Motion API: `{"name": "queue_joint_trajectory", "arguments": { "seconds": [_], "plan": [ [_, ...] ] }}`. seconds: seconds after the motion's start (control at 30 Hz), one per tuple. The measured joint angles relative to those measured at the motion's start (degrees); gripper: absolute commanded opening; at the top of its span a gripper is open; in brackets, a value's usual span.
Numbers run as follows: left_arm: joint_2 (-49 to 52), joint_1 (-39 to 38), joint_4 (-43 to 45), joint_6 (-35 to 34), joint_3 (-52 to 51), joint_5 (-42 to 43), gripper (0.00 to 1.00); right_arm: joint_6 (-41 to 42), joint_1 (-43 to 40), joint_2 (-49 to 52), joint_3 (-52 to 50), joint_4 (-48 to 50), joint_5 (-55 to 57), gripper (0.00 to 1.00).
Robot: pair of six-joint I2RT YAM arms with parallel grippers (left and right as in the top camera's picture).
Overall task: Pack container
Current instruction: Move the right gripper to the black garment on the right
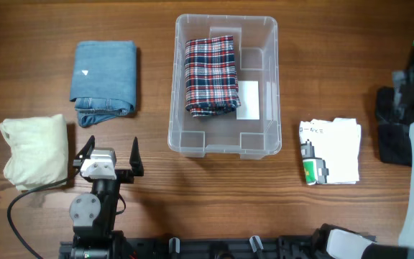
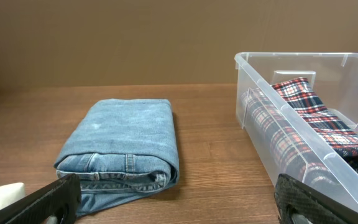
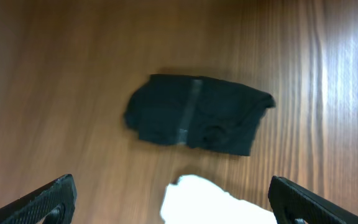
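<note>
We find the container mid-table, with a plaid garment filling its left half and the right half free. Folded jeans lie well to its left. The left gripper and right gripper both stand open and empty. We advise gripping the jeans at the fold and lowering them flat.

Wooden table, mid-brown, its grain running left to right and filling the overhead view. In the left wrist view the tabletop ends in a straight far edge against a plain, matt, brown wall, evenly lit. In the right wrist view, pale glare streaks the polished wood along the right side; the rest is darker.
</note>
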Motion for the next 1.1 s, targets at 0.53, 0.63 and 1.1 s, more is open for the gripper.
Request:
{"name": "queue_joint_trajectory", "arguments": {
  "seconds": [0.53, 0.63, 1.1],
  "plan": [
    [0.0, 0.02, 0.0, 0.0, 0.0, 0.0, 1.0, -12.81, -20.87, 14.01, -14.43, 25.83, -19.41, 1.0],
    [0.0, 0.02, 0.0, 0.0, 0.0, 0.0, 1.0, -13.94, -21.59, 18.27, -14.43, 26.67, -20.55, 1.0],
    [0.0, 0.02, 0.0, 0.0, 0.0, 0.0, 1.0, -14.29, -22.51, 26.67, -13.2, 36.15, -29.92, 1.0]
  ]
}}
